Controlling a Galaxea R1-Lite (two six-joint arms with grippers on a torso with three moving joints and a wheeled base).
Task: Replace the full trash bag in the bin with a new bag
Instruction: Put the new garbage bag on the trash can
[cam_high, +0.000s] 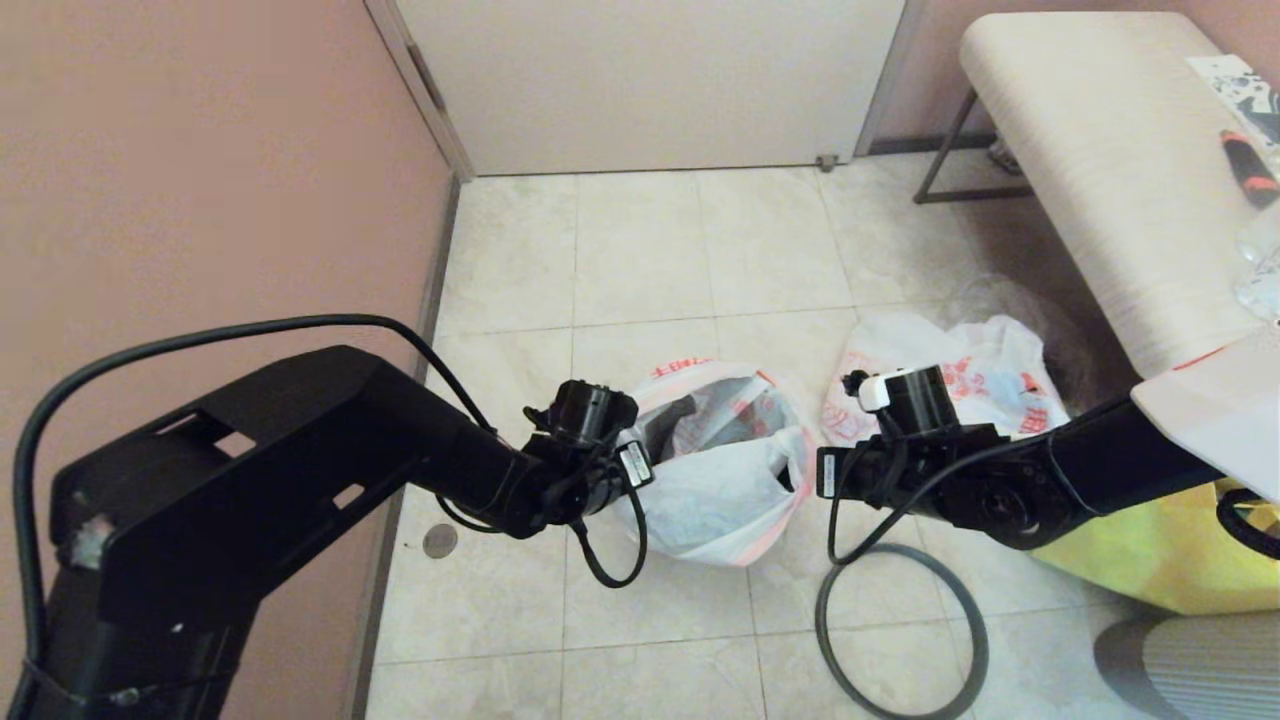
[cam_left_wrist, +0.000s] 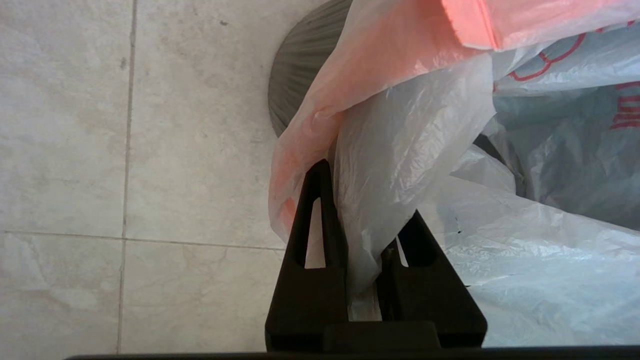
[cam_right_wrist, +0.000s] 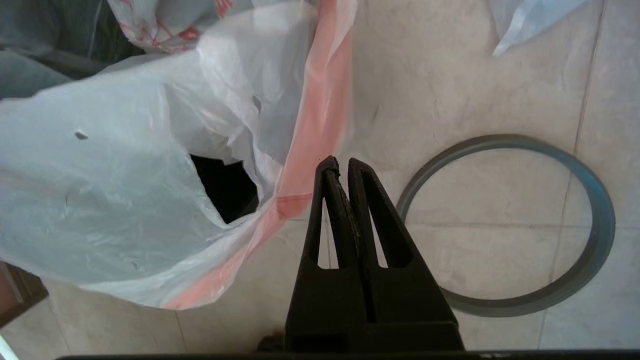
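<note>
A white new bag (cam_high: 720, 480) with pink edges is draped over the bin, whose ribbed dark wall (cam_left_wrist: 300, 65) shows beside the film. At the bag's left edge, my left gripper (cam_left_wrist: 367, 200) is shut on a fold of that film. My right gripper (cam_right_wrist: 342, 162) hangs shut and empty just right of the bag, above the floor. The bin's grey hoop (cam_right_wrist: 595, 240) lies loose on the tiles below the right arm (cam_high: 1000, 480). A bulging white trash bag (cam_high: 950, 385) with red print sits on the floor to the right of the bin.
A yellow shopping bag (cam_high: 1170, 550) stands at the right, under my right arm. A cream bench (cam_high: 1100, 180) with small items fills the far right. A pink wall (cam_high: 200, 180) runs along the left and a door (cam_high: 650, 80) closes the far end.
</note>
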